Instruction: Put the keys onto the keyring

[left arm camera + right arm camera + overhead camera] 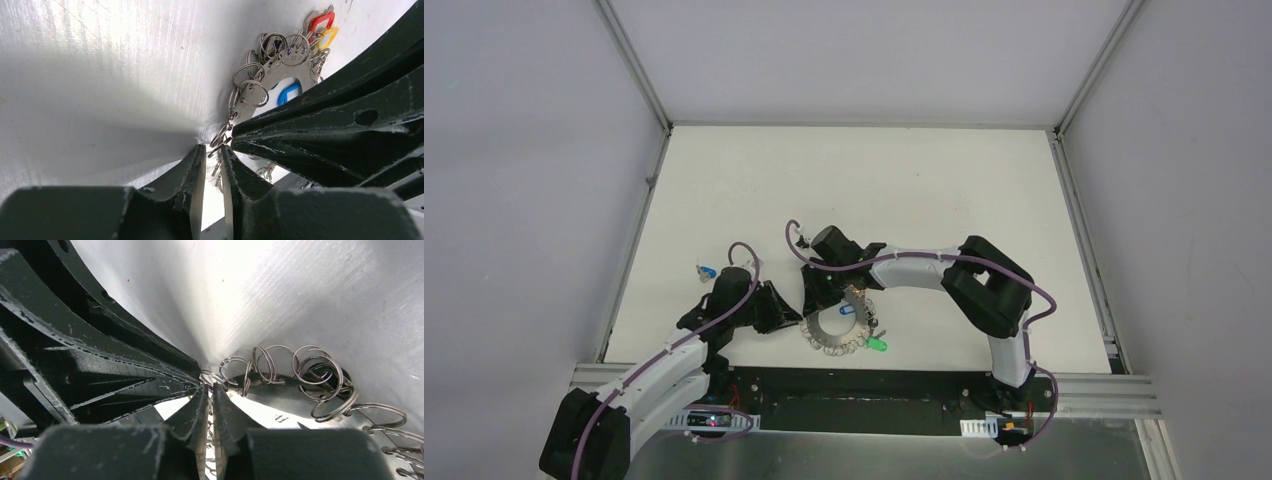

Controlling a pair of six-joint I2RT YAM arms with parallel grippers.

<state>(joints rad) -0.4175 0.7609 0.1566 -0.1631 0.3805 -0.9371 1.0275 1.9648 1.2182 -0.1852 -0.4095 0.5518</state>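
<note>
The white table [854, 190] stands between grey enclosure walls [524, 150]. Both black-and-white arms crowd its 6 o'clock edge, partly covering the work. There the large silvery-grey metal keyring [836, 346] lies flat, rimmed with small wire loops. A green-headed key [879, 345] sits at its 3 o'clock rim and a blue-headed key [847, 310] inside it. A second blue key [707, 271] lies loose at 10 o'clock, well apart. The right gripper [210, 386] pinches a rim loop; the left gripper is at the rim loops, jaws still partly open.
</note>
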